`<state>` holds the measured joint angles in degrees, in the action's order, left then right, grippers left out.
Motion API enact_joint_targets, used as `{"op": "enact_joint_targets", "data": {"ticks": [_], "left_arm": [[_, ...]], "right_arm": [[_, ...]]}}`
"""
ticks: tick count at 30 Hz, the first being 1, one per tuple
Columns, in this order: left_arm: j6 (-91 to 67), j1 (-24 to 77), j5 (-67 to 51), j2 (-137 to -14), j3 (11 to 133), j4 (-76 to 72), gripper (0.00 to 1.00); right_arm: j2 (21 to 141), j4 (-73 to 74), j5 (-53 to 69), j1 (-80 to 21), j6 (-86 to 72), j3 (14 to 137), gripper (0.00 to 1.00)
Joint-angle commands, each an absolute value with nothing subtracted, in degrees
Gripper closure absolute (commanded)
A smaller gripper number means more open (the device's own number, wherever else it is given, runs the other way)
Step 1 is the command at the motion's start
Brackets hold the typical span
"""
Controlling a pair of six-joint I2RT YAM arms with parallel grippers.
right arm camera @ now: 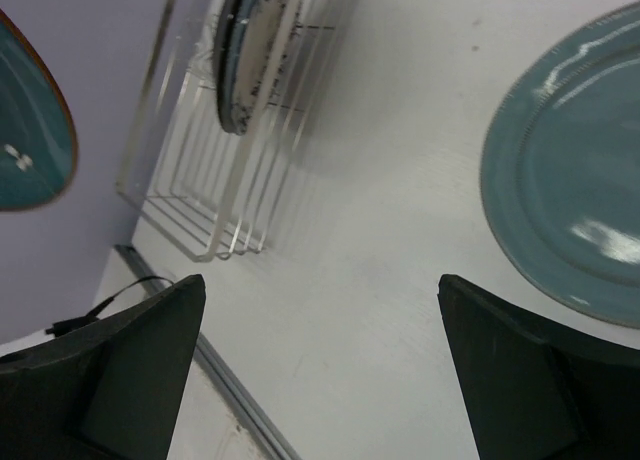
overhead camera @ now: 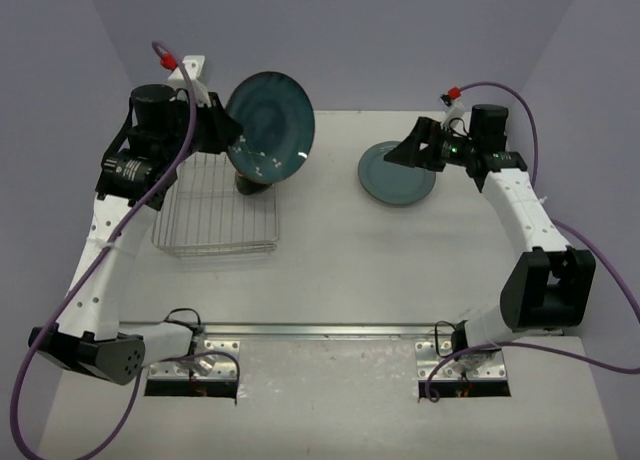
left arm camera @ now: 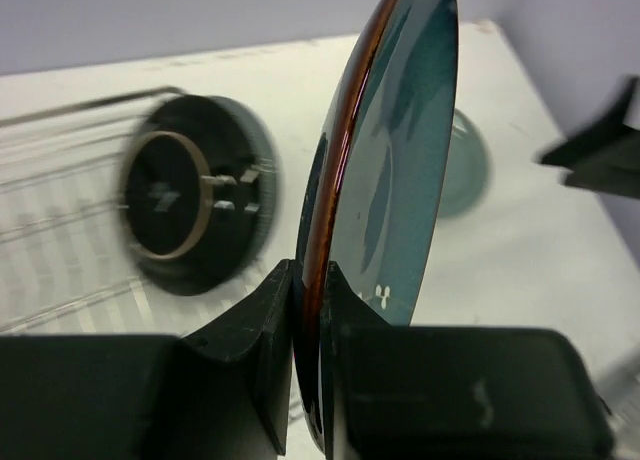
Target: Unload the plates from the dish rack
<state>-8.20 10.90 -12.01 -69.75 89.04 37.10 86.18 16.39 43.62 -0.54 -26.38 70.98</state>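
My left gripper [overhead camera: 232, 135] is shut on the rim of a dark teal plate [overhead camera: 270, 127] with a brown edge. It holds the plate on edge in the air above the far right end of the wire dish rack [overhead camera: 215, 208]. In the left wrist view the pads [left arm camera: 272, 310] pinch the rim of this plate [left arm camera: 400, 160]. Two plates [overhead camera: 256, 185] still stand in the rack. A dark underside shows in the left wrist view [left arm camera: 195, 205] and a patterned rim in the right wrist view [right arm camera: 248, 50]. A grey-blue plate [overhead camera: 398, 174] lies flat on the table. My right gripper [overhead camera: 397, 154] hangs open and empty over it.
The rack's near bars hold nothing [right arm camera: 215, 180]. A metal rail [overhead camera: 320, 330] runs along the table's near edge between the arm bases. Purple cables loop beside both arms. Walls close in the back and sides.
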Motion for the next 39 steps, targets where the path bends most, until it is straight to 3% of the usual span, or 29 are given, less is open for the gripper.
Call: {"op": "enact_joint_targets", "data": {"ticks": [1,13,15,18,23,24,27,29,30,31,33,39], "left_arm": [[-15.5,11.7,-35.7,-70.3,87.0,26.6,1.0],[-22.1,11.7,-52.0,-77.5,85.3,21.7,1.0],[-22.2,11.7,-53.1,-78.3,85.1,21.4,1.0],[-22.2,11.7,-53.6,-79.3,84.8,21.3,1.0],[-22.1,11.7,-53.8,-80.9,84.9,21.1,1.0],[-22.2,11.8,-53.8,-81.1,84.9,20.9,1.0],[-22.3,11.7,-52.4,-81.7,85.1,21.0,1.0],[-22.1,11.6,-50.4,-82.1,85.3,21.4,0.81],[-22.0,11.5,-49.5,-82.2,85.2,21.6,0.63],[-21.9,11.3,-47.9,-82.2,85.2,22.1,0.34],[-20.9,11.0,-44.4,-82.2,85.5,23.8,0.0],[-19.2,8.3,-33.7,-81.7,87.3,27.7,0.0]], "right_arm": [[83.1,0.7,53.0,-3.3,-35.7,69.7,0.01],[82.9,-6.4,54.7,-11.0,-36.5,68.4,0.01],[83.8,-6.1,55.2,-12.2,-36.1,68.5,0.05],[84.9,-5.7,56.1,-13.5,-35.9,68.7,0.28],[86.0,-4.8,58.5,-13.7,-36.2,68.6,0.57],[86.2,-4.3,59.0,-13.7,-36.2,68.6,0.71],[86.7,-3.2,60.9,-13.7,-36.5,68.6,0.94],[86.5,-2.9,61.3,-13.7,-37.0,67.7,1.0],[86.3,-3.0,61.2,-13.7,-37.1,67.5,1.0],[86.1,-2.9,60.8,-13.4,-37.3,67.0,1.0],[86.3,-2.9,60.6,-12.0,-38.0,66.4,1.0],[89.5,-2.8,59.4,-2.2,-42.0,66.4,1.0]]}}
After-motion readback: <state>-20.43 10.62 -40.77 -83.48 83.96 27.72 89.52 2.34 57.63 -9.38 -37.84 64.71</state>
